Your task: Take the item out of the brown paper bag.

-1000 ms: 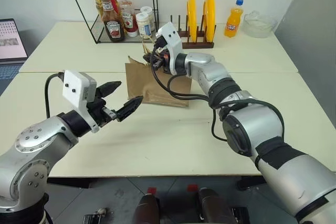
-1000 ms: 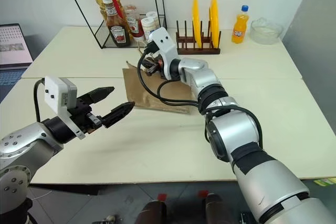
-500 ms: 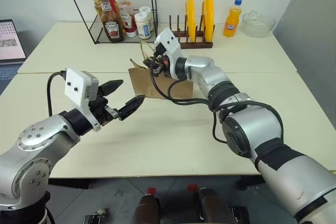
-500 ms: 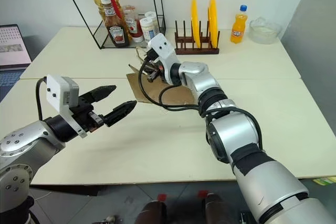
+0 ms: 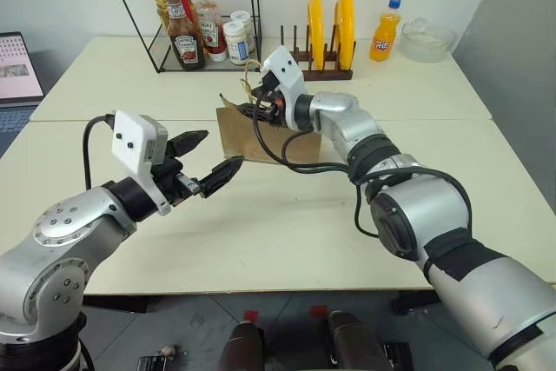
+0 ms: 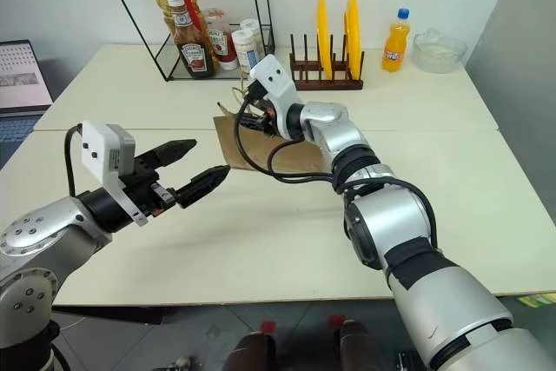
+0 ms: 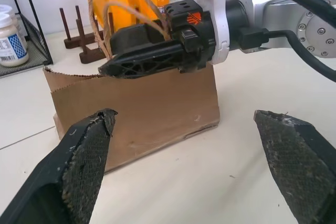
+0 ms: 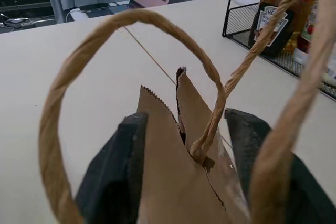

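While the cream table [image 5: 417, 106] carries a wire rack [image 5: 156, 54] of sauce bottles, a plate rack [image 5: 326, 71] with yellow plates and an orange soda bottle [image 5: 387, 30] along its far side, the brown paper bag [image 5: 261, 132] stands upright near the middle with its two loop handles [image 7: 118, 3] rising from the top edge. At that top edge sits the right pincer [image 8: 189, 145], its two fingers apart with the bag's rim and one handle between them. Nearer and to the left, the left pincer [image 5: 208, 162] hangs above the table with its fingers spread wide and holding nothing, pointing toward the bag; I cannot see the cola bottle.
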You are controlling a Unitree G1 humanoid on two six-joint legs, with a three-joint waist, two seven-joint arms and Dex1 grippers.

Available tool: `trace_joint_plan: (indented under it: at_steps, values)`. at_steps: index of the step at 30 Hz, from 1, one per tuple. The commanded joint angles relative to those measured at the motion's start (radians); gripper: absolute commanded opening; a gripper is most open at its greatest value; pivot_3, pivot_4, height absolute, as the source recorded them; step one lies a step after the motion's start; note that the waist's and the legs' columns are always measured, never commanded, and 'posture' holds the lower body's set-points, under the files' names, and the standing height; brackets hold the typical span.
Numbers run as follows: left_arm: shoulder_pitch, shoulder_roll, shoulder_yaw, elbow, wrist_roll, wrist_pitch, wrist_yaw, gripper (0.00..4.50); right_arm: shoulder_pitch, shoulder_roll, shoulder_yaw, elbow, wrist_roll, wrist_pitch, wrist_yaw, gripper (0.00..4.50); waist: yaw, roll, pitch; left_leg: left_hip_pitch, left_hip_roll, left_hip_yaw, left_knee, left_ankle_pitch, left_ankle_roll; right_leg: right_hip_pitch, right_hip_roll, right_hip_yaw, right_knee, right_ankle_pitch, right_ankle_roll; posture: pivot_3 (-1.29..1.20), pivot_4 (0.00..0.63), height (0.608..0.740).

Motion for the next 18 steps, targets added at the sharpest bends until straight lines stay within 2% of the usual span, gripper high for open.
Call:
trace_joint_plan:
  at_steps: [1, 2, 3, 11, 18]
  values:
    - [-0.025, 0.006, -0.006, 0.009, 0.01, -0.028, -0.007, 4.5, -0.04, -0.02, -0.02, -0.035, 0.011, 0.0, 0.018, 3.99, 0.0, 0.0, 0.0, 0.0, 0.0, 0.0, 0.0, 0.0, 0.0, 0.0, 0.0, 0.0, 0.0, 0.0, 0.0, 0.0, 0.15, 0.74]
    - [-0.033, 0.006, -0.012, 0.017, 0.013, -0.03, -0.009, 4.5, -0.042, -0.028, -0.022, -0.037, 0.012, 0.003, 0.018, 4.33, 0.0, 0.0, 0.0, 0.0, 0.0, 0.0, 0.0, 0.0, 0.0, 0.0, 0.0, 0.0, 0.0, 0.0, 0.0, 0.0, 0.15, 0.74]
    - [-0.04, 0.005, -0.016, 0.024, 0.015, -0.033, -0.01, 4.5, -0.044, -0.035, -0.024, -0.039, 0.014, 0.007, 0.021, 4.45, 0.0, 0.0, 0.0, 0.0, 0.0, 0.0, 0.0, 0.0, 0.0, 0.0, 0.0, 0.0, 0.0, 0.0, 0.0, 0.0, 0.15, 0.74]
    - [-0.065, -0.005, -0.065, 0.054, 0.04, -0.061, -0.033, 4.5, -0.037, -0.099, -0.017, -0.07, 0.01, 0.021, 0.048, 4.45, 0.0, 0.0, 0.0, 0.0, 0.0, 0.0, 0.0, 0.0, 0.0, 0.0, 0.0, 0.0, 0.0, 0.0, 0.0, 0.0, 0.15, 0.74]
    - [-0.081, 0.018, -0.066, 0.096, 0.057, -0.077, -0.076, 4.5, 0.055, -0.198, 0.01, -0.283, 0.037, 0.145, 0.226, 4.45, 0.002, 0.0, 0.0, 0.0, 0.0, 0.0, 0.0, 0.0, 0.0, 0.0, 0.0, 0.0, 0.0, 0.0, 0.0, 0.0, 0.15, 0.74]
